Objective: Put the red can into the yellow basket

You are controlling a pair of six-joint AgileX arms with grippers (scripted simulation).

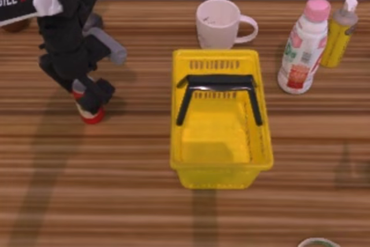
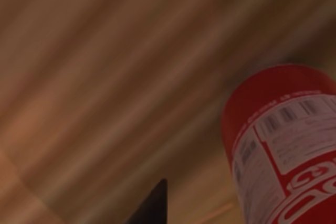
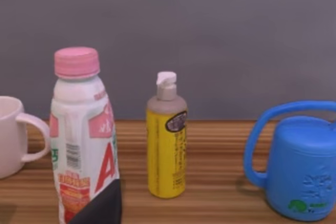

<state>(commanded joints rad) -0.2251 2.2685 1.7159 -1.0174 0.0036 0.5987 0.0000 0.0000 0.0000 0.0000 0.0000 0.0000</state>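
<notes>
Looking down from the top view, the left hand [image 1: 92, 98] sits low over the red can [image 1: 91, 114], which stands on the counter [image 1: 115, 201] at its left side, well apart from the yellow basket [image 1: 221, 120] in the middle. The dark fingers cover the can's top, so whether they are closed on it cannot be told from here. The basket is empty, its black handles folded across the far half. Behind it stands a white mug [image 1: 218, 23]; a pink-capped bottle [image 1: 303, 47] and a yellow pump bottle [image 1: 339, 34] stand at the right. The right arm is out of this view. In the left wrist view, the can [image 2: 283, 150] fills one side, very near the camera, label and barcode showing, with one dark fingertip [image 2: 153, 205] apart from it; the grip cannot be judged here either. In the right wrist view, the pink-capped bottle [image 3: 84, 140], the pump bottle [image 3: 167, 140], the mug [image 3: 13, 135] and a blue watering can [image 3: 299, 161] stand along the counter's back; that arm looks parked. The step in hand appears to be the grasp. Next comes a firm close, a lift clear of the counter, and a carry over the basket's rim.
</notes>
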